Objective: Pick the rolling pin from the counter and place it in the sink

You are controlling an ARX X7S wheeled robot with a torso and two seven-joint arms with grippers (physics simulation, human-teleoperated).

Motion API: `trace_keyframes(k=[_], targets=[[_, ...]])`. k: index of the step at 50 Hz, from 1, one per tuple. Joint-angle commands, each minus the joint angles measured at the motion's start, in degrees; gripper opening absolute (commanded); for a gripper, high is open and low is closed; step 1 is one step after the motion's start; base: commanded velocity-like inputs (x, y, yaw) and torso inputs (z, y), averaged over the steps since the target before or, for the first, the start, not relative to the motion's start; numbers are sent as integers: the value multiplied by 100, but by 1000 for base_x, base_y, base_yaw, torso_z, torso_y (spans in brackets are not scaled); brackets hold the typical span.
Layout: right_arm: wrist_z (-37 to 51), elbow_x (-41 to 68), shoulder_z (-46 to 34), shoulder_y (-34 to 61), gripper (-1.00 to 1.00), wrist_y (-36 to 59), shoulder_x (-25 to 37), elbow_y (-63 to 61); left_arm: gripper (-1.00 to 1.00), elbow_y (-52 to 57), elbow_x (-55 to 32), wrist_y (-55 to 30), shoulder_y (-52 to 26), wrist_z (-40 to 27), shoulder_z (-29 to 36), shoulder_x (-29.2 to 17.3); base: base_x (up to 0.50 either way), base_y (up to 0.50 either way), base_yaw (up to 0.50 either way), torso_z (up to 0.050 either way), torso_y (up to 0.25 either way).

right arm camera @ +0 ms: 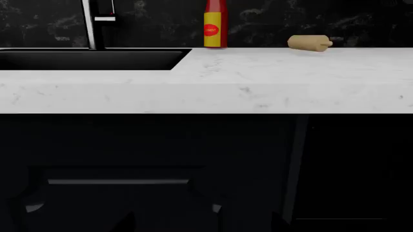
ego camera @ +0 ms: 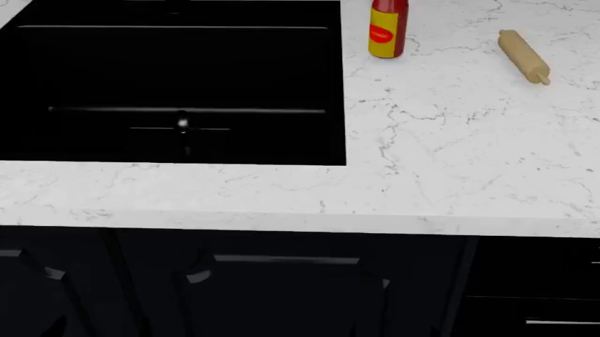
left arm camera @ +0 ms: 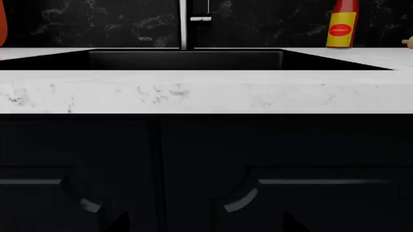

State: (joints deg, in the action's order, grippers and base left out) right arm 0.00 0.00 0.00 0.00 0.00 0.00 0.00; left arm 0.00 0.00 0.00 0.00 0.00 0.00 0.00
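Looking at this kitchen setup, the biggest thing is the counter point(ego camera: 450, 161), white marble-look with thin dark veins and a thick pale front edge, sitting on top of dark cabinet doors point(ego camera: 272, 295). The sink point(ego camera: 178, 84) is cut into its left part, a big black rectangular basin with faint grey highlight lines. From the left wrist camera you can see the shiny faucet point(left arm camera: 185, 24) standing upright at the back edge of the sink, in front of a black marbled backsplash point(left arm camera: 271, 21).

Next down in size, a red bottle with a yellow label point(ego camera: 387, 28) stands upright on the counter near the back edge, just beside the sink's back right corner.

Then the rolling pin point(ego camera: 522, 56), light tan wood, lying flat on the counter toward the back right corner, well apart from the sink and a bit off from the bottle. Its long axis runs diagonally: one end points toward the back edge and slightly toward the bottle, the other knob handle points toward the front right. In the right wrist camera it shows up low along the back of the counter point(right arm camera: 310, 43), to the side of the bottle away from the sink. Nothing is touching it.

As for the fingers, both grippers show up dimly at the bottom edge of the shots, so I can tell they're spread, and they're not holding anything. Both wrist cameras just stare at the counter's front edge and the cabinets.
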Motion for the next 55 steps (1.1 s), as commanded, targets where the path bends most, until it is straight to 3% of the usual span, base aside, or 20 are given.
trace_keyframes(k=[1, 16, 28, 34, 41, 47, 55], targets=[[132, 106, -133, 16, 100, -18, 106, 31, 100, 5, -68, -10, -6, -77, 77, -68, 0, 0, 0, 0, 0], [371, 308, -367, -116, 100, 194, 334, -454, 100, 408, -243, -314, 62, -496, 396, -296, 0, 0, 0, 0, 0], [529, 71, -653, -43, 100, 2520, 680, -3336, 100, 3496, 126, -3134, -81, -815, 573, -443, 0, 0, 0, 0, 0], [522, 56, -481, 458, 100, 3857, 847, -4381, 100, 4182, -38, -4078, -491, -837, 89, -609, 0, 0, 0, 0, 0], [623, 99, -80, 884, 100, 4537, 932, -4704, 100, 4868, -130, -4775, -745, -947, -574, -762, 0, 0, 0, 0, 0], [494, 227, 178, 1482, 100, 5228, 1141, -5041, 100, 4892, -386, -5193, -1003, -812, -1163, -903, 0, 0, 0, 0, 0], [257, 492, 673, 2169, 100, 6042, 1338, -5263, 100, 4766, -555, -5360, -1245, -668, -1381, -1069, 0, 0, 0, 0, 0]])
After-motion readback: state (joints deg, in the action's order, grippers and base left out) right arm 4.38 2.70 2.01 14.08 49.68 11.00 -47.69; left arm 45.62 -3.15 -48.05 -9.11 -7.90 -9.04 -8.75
